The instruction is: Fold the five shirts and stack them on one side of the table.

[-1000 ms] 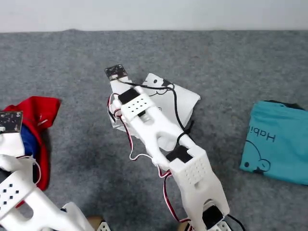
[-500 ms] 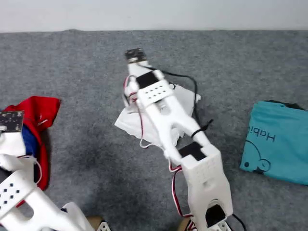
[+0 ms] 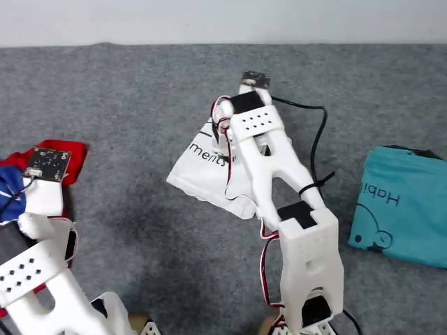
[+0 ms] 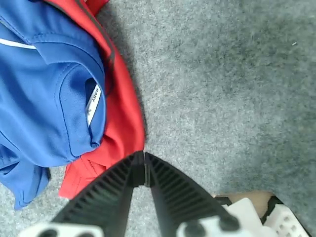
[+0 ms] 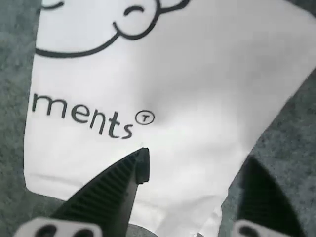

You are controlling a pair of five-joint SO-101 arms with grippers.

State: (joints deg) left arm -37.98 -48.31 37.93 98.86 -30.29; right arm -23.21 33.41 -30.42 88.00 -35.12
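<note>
Lying well to the left of the white shirt [image 3: 202,167], a red shirt [image 3: 75,155] and a blue shirt [image 4: 44,84] were bunched together on the grey table cover [image 3: 126,91], with the blue one on top of the red. The left gripper [image 4: 144,168] hung over that heap on the side nearer the white shirt. Its jaws were pressed together with no gap, and their tips met right at the red shirt's edge. No cloth was pinched between them. The white shirt itself lay in a loose, uneven fold at the middle of the cover, its black printed lettering and drawing facing up. The right arm [image 3: 272,160] stretched across the white shirt's right-hand part. The right gripper [image 5: 197,160] was just above the white cloth, jaws spread wide and holding nothing, one fingertip [image 5: 140,165] close beside the printed lettering. Well apart to the right of the white shirt lay a teal shirt [image 3: 401,206], folded flat into a neat block with its dark print showing.
</note>
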